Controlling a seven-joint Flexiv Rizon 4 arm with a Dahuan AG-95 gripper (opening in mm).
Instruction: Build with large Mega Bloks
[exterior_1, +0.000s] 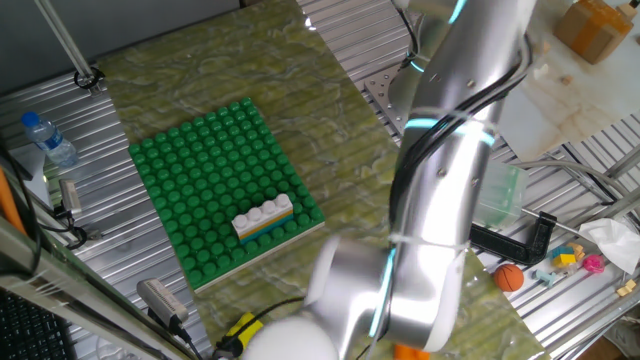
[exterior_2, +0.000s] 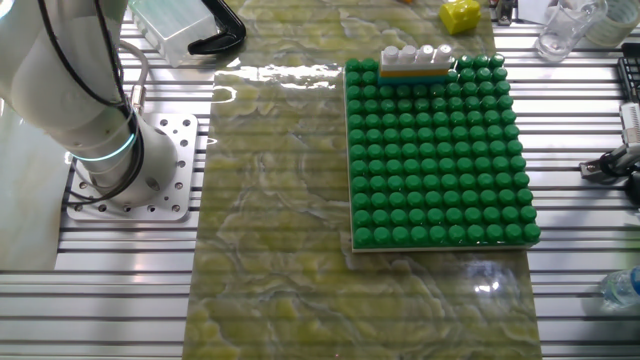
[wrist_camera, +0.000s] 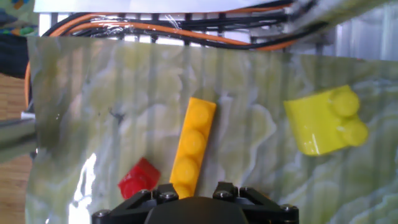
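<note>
Pincer: its two black fingers show at the bottom edge of the hand view, spread apart with a gap between them. Nothing is visibly held.
Target brick: a long yellow-orange brick (wrist_camera: 193, 147) with a single row of studs lies on the mat at the centre of the hand view, tilted slightly, its near end just above the pincer housing.
Neighbouring bricks: a yellow brick (wrist_camera: 324, 121) with two studs lies at right, well apart; a small red brick (wrist_camera: 139, 178) lies at lower left, near the long brick's near end.
Build so far: a white brick (exterior_1: 262, 215) sits on an orange-and-teal layer at the lower edge of the green baseplate (exterior_1: 200, 170) in one fixed view; the same stack (exterior_2: 417, 62) shows at the plate's top edge in the other fixed view.
Step in hand (judged): approach to pick up the long brick.
Technique: turn the wrist so the fingers close across the brick's narrow width. Descend at mid-length, clear of the red brick. Grip the flat side walls, not the studs.
Arm pose: the arm (exterior_1: 450, 170) is folded low over the mat's lower right in one fixed view, wrist hidden behind the elbow, hand pointing down at the table.
</note>
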